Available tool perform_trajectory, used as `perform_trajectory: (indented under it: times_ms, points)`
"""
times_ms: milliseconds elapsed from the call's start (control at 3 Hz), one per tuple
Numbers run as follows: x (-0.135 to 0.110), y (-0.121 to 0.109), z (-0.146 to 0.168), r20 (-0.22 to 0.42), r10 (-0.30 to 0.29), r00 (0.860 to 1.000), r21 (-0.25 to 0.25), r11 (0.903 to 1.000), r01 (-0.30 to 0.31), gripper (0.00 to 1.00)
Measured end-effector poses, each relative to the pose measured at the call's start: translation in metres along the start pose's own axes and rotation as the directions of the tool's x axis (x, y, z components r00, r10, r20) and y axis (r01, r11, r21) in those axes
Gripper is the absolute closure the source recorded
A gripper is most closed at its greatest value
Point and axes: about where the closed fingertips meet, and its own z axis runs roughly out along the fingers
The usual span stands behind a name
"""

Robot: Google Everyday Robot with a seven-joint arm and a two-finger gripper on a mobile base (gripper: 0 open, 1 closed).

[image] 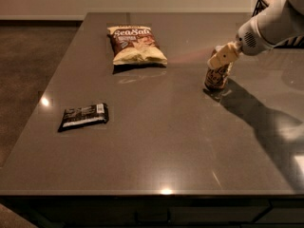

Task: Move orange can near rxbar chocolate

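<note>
The orange can [216,80] stands upright on the dark table [156,146] at the right, with dark lettering on its side. My gripper [221,60] reaches in from the upper right on the white arm and sits at the can's top, covering its upper part. The rxbar chocolate [84,116], a flat black bar with white text, lies at the left front of the table, far from the can.
A brown-and-cream Sea Salt chip bag [135,44] lies at the back centre-left. A dark wire object [262,4] shows at the far right behind the arm. The arm casts a long shadow over the table's right side.
</note>
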Motion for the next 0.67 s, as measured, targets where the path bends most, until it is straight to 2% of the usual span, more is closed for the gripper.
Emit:
perform_trajectory:
  times_ms: [333,667]
  points:
    - [-0.006,0.008,-0.003,0.023,-0.017,1.0,-0.021,0.9996,0.017,0.64]
    - [-0.017,0.034,-0.009,0.055,-0.069,0.996,-0.067,0.9951,0.073,0.86]
